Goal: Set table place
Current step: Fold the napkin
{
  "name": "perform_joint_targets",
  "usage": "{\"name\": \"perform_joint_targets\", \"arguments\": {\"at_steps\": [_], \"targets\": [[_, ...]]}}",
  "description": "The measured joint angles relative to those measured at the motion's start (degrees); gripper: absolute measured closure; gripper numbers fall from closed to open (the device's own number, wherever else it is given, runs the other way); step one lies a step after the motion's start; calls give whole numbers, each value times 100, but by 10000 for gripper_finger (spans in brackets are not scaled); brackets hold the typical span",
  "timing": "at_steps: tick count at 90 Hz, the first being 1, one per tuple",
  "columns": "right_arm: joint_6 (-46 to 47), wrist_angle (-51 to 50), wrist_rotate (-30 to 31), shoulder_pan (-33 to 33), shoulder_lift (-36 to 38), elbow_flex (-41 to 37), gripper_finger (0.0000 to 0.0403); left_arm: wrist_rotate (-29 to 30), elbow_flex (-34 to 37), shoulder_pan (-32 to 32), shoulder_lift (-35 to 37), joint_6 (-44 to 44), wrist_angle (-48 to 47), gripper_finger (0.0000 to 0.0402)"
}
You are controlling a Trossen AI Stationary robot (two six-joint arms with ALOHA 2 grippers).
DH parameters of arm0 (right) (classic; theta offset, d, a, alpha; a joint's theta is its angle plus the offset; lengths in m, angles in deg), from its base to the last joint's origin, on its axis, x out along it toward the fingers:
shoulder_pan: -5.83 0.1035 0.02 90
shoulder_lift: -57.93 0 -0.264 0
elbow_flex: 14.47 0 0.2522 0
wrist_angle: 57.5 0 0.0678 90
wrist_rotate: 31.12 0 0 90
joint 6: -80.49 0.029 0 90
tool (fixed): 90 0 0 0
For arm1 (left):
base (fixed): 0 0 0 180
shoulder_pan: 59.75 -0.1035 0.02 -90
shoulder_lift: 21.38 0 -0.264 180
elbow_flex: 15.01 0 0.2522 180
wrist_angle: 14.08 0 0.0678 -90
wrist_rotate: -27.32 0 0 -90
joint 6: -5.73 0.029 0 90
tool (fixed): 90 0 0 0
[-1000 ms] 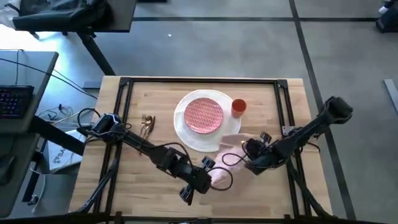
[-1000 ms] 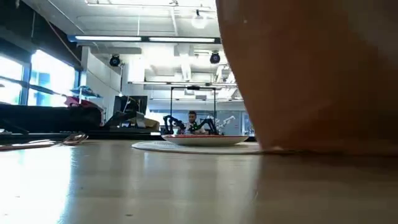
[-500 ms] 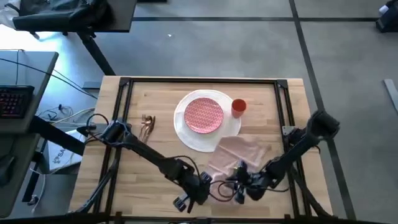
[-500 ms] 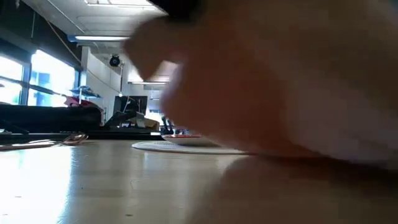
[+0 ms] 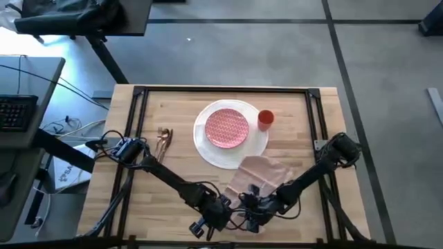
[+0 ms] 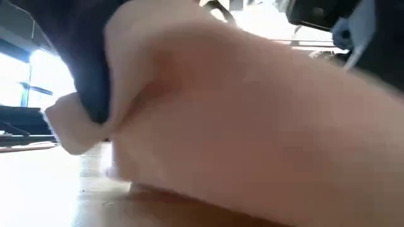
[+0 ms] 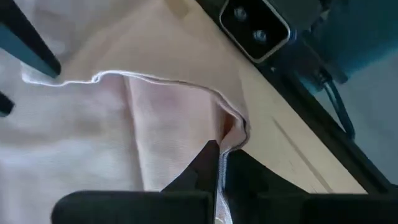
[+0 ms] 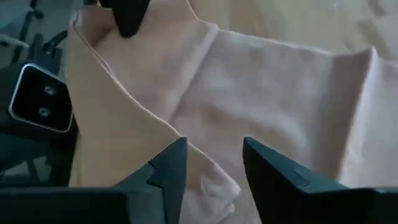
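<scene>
Pale pink cloth napkin (image 5: 261, 173) lies crumpled on the near side of the light-wood plank tabletop (image 5: 180, 117), its far edge just touching or overlapping the rim of the large white round plate (image 5: 257, 142) — both tools are at its near edge, close to the tabletop's front rail. Left tool (image 7: 219, 163) is pressed together on a folded hem of the napkin, pinching it at a corner. Right tool (image 8: 214, 163) stands spread over a raised fold, cloth between the fingers but not clamped as far as the wrist view shows. The low view is filled by napkin, so no help there. My read: the step is spreading or folding the napkin flat beside the plate. To do it well, close the right tool on its own corner before any pull, then draw the two corners apart evenly and keep the cloth low so it doesn't drag onto the plate. Watch the small red-patterned plate (image 5: 227, 127) stacked on the white one, and the small orange cup (image 5: 266, 119) just beside the rim — a snagged hem could shift them. Copper-coloured cutlery (image 5: 163, 140) sits well apart on the other side of the plate, untouched.
</scene>
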Motion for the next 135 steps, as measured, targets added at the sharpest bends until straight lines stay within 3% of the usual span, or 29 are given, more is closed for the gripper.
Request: {"name": "perform_joint_targets", "arguments": {"at_steps": [12, 30, 52, 71, 99, 135], "targets": [[-690, 162, -52, -113, -17, 1, 229, 7, -1, 3, 0, -43, -46, 401], [-1510, 901, -683, -374, -165, 5, 224, 464, -1, 0, 0, -96, -166, 401], [-1815, 1670, -2388, -705, -635, 5, 224, 995, -1, 9, 0, -196, -441, 401], [-1739, 1570, -2974, -675, -506, 5, 235, 1260, -5, 9, 2, -244, -645, 401], [-1371, 807, -2878, -283, -144, 5, 242, 1768, -5, 33, 4, -298, -648, 401], [-95, 491, -1936, 342, -144, 5, 242, 1813, -5, 45, 4, -345, -641, 401]]}}
